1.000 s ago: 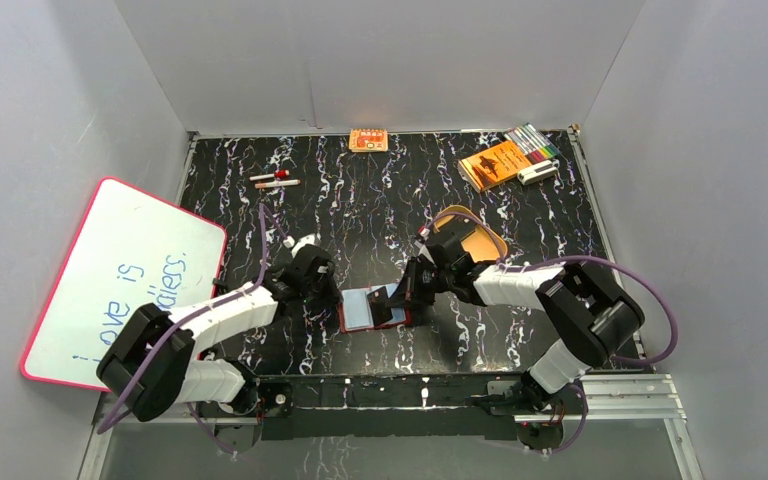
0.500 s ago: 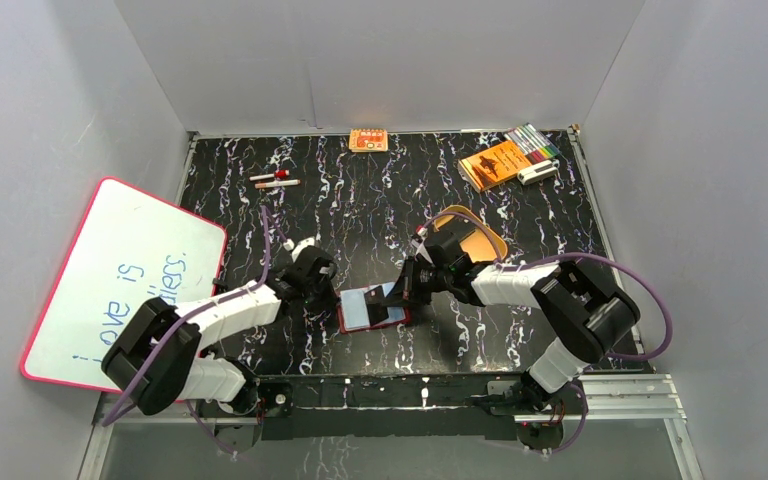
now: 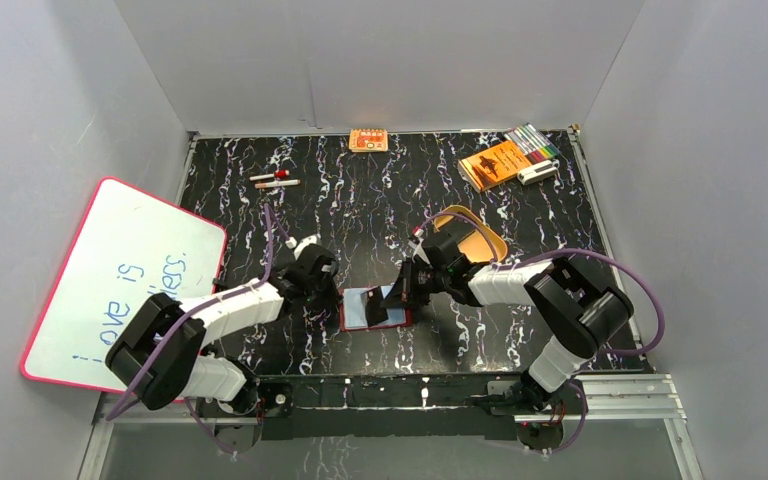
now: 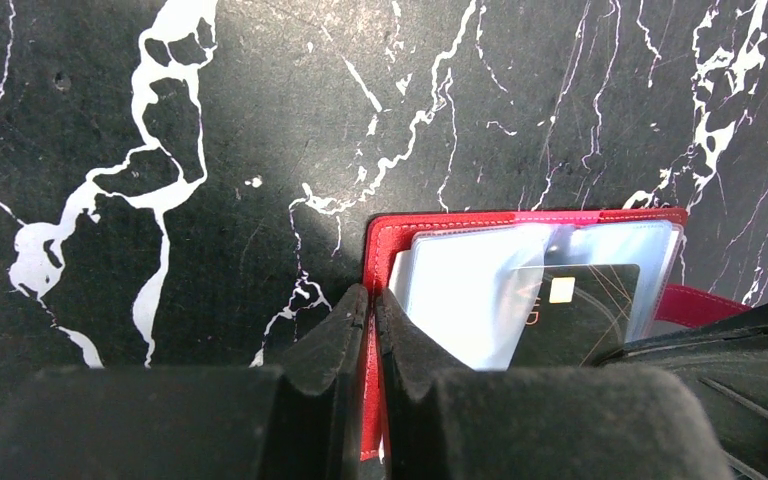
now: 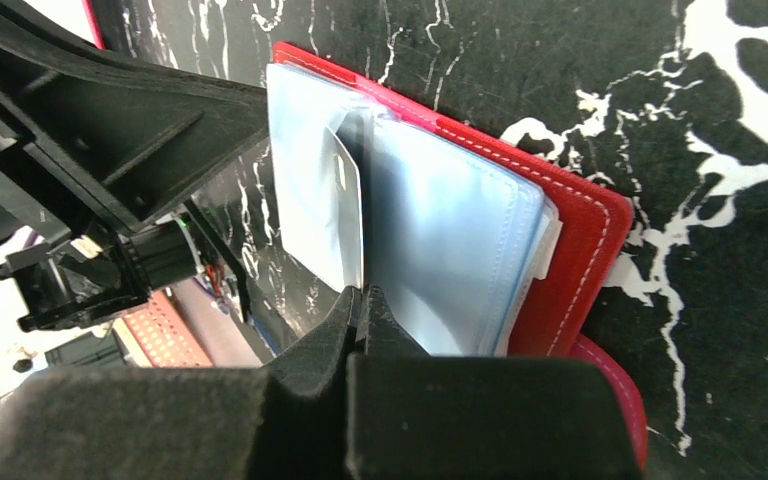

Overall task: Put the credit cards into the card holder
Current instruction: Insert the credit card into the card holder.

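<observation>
The card holder (image 3: 358, 311) lies open on the black table, a dark red wallet with pale bluish sleeves (image 4: 470, 290). My left gripper (image 3: 335, 295) is shut on its red left edge (image 4: 372, 295). My right gripper (image 3: 401, 294) is shut on a dark credit card (image 3: 384, 303) with a gold chip (image 4: 575, 310). The card is tilted up over the sleeves, its far end among them. In the right wrist view the card (image 5: 325, 215) stands between two sleeves above my shut right gripper (image 5: 362, 295), with the red cover (image 5: 585, 250) to the right. Another dark card shows in the tan tray.
A tan oval tray (image 3: 480, 240) sits just behind the right arm. An orange booklet (image 3: 493, 163), markers (image 3: 532, 140) and a white object (image 3: 538, 172) lie at the back right. A small orange box (image 3: 368, 140) and pens (image 3: 274, 180) lie at the back. A whiteboard (image 3: 120, 275) leans at the left.
My right gripper has moved a little left with the card, bringing it further over the sleeves. The left gripper has kept its hold on the wallet's edge.
</observation>
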`<state>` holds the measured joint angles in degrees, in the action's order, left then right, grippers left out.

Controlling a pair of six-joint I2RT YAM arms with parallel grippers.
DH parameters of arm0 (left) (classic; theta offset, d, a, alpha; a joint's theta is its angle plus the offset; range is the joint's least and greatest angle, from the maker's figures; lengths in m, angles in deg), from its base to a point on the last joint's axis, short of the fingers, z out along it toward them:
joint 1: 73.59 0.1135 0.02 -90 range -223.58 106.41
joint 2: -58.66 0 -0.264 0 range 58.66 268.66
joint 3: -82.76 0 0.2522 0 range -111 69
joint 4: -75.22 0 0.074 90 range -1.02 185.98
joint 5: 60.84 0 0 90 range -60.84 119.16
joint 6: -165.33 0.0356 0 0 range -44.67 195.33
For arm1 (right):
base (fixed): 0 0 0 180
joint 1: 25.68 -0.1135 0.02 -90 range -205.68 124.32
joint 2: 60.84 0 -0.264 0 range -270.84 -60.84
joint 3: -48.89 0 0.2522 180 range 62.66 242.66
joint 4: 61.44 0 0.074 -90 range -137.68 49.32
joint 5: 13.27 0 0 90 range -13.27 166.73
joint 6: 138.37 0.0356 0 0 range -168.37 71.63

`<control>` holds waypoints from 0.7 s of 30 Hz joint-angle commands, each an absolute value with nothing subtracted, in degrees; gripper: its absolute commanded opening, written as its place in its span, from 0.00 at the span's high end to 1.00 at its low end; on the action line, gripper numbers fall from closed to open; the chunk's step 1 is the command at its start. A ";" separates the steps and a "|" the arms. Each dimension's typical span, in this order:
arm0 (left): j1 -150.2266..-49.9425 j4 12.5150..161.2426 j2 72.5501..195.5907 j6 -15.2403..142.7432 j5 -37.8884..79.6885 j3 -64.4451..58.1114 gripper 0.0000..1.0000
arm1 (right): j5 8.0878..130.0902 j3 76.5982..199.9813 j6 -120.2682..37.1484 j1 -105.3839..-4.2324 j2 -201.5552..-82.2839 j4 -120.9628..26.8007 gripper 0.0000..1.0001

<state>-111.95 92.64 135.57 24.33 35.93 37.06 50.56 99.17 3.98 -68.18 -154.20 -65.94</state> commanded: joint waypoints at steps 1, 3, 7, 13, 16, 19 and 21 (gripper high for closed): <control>-112.08 96.33 137.58 25.45 36.18 36.77 0.94 | 55.33 99.19 -1.56 -68.50 -152.12 -61.84 1.00; -112.06 96.45 137.68 25.57 36.28 36.75 0.95 | 56.18 99.55 -2.95 -68.41 -151.66 -60.12 1.00; -112.08 96.54 137.93 25.57 36.46 36.55 0.95 | 57.95 99.85 -3.98 -68.36 -150.80 -58.08 1.00; -112.15 96.59 138.12 25.53 36.37 36.40 0.95 | 59.12 100.09 -4.37 -68.19 -150.36 -57.59 1.00; -112.09 96.48 138.35 25.46 36.24 36.39 0.95 | 59.12 100.34 -4.20 -68.17 -151.15 -58.25 1.00; -112.04 96.30 138.60 25.43 35.97 36.42 0.95 | 58.94 100.48 -3.54 -68.17 -151.97 -59.37 1.00; -112.02 96.33 138.71 25.37 35.89 36.44 0.95 | 59.00 100.63 -2.94 -68.17 -152.46 -59.96 1.00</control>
